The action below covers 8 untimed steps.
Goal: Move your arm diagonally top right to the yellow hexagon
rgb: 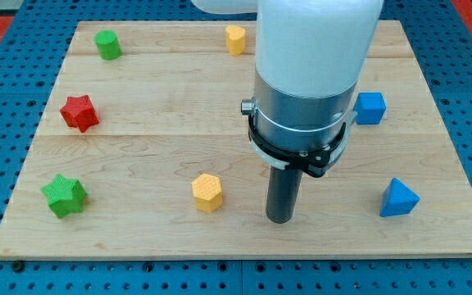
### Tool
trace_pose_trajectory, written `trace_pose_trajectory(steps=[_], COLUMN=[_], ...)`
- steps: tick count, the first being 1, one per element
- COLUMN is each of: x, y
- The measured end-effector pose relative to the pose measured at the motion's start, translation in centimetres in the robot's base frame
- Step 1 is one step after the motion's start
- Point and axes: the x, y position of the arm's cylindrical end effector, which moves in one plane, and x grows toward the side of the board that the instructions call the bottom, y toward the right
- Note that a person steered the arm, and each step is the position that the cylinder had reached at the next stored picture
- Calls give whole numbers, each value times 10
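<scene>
The yellow hexagon sits on the wooden board low and left of centre. My tip rests on the board to the right of it, a block's width or so away and slightly lower in the view. A second yellow block stands near the view's top, just left of my arm's white body. The arm hides the board behind it.
A green cylinder is at the top left, a red star at the left, a green star at the bottom left. A blue cube is right of the arm, a blue triangle at the bottom right.
</scene>
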Motion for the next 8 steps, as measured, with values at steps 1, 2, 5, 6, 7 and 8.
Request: trace_pose_trajectory(steps=[1, 2, 5, 6, 7, 8], x=[0, 3, -17, -26, -76, -96], y=[0, -3, 10, 12, 14, -4])
